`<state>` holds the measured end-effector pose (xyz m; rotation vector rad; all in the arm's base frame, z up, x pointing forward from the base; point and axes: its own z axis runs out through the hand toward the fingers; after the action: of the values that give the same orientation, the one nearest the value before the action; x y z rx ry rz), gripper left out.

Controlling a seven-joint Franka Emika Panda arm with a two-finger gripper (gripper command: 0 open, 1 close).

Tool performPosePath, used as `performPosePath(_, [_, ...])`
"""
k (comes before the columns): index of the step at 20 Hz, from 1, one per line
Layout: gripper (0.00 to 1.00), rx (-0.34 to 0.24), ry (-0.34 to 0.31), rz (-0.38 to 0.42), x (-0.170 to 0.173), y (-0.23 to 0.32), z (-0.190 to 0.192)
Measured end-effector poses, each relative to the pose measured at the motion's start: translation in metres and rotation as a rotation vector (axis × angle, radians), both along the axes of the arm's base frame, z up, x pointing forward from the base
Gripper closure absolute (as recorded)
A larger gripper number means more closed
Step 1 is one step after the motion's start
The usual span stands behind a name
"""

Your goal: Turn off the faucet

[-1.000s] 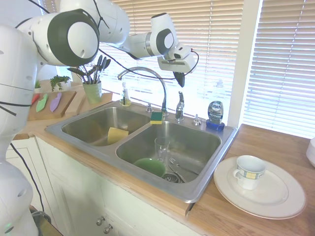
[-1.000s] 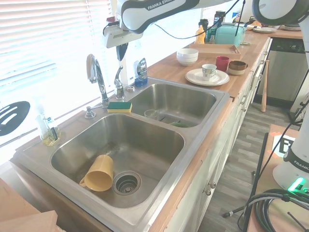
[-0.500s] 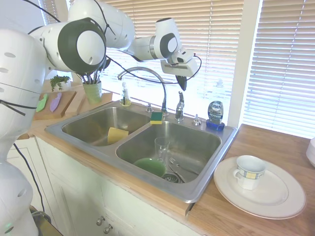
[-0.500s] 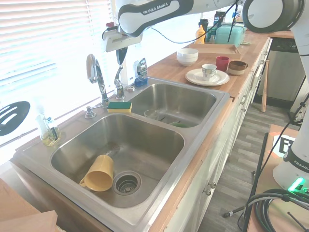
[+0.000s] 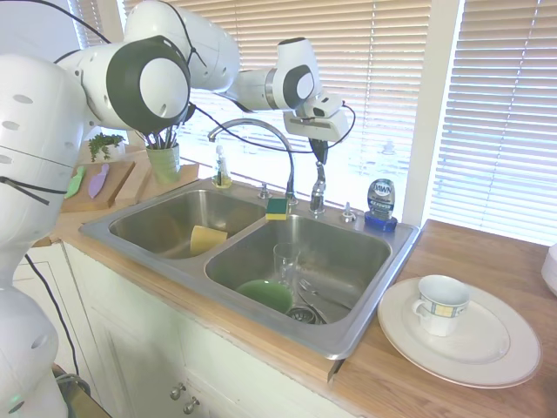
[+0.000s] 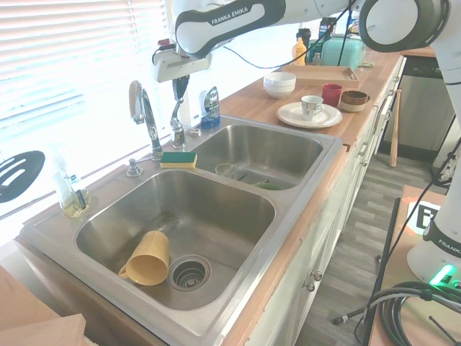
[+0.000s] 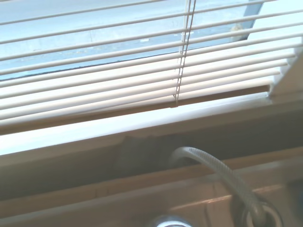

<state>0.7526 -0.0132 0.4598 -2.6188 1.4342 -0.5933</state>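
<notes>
Faucet (image 5: pixel 261 131) mounted on back ledge of double sink (image 5: pixel 365 305), over the divider; gooseneck spout arched toward the left basin in first exterior view. Lever handle (image 5: pixel 318 187) upright, just at 3 o'clock of spout base; seen also in second exterior view (image 6: pixel 176 119). Gripper (image 5: pixel 319 155) poised directly above lever tip, at 12 o'clock of it, fingers pointing down and close together; contact with lever not discernible, gripper closed. Sponge (image 5: pixel 277 208) on ledge at spout base. Blue bottle (image 5: pixel 380 203) at 3 o'clock of lever, near. Clear pump bottle (image 5: pixel 221 169) at 9 o'clock of spout. Yellow cup (image 6: pixel 148 259) lying in one basin; glass (image 5: pixel 285 261) and green bowl (image 5: pixel 265 294) in the other.
</notes>
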Motion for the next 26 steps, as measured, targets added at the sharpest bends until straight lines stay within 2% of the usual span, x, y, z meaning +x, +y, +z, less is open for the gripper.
performPosePath(8, [1.00,0.023,0.049,0.024,-0.005,0.001,-0.008])
performPosePath(16, [1.00,0.033,0.106,0.051,-0.028,0.007,-0.030])
performPosePath(21, [1.00,0.035,0.084,0.057,-0.041,0.005,-0.031])
performPosePath(26, [1.00,0.037,0.098,0.056,-0.053,0.003,-0.027])
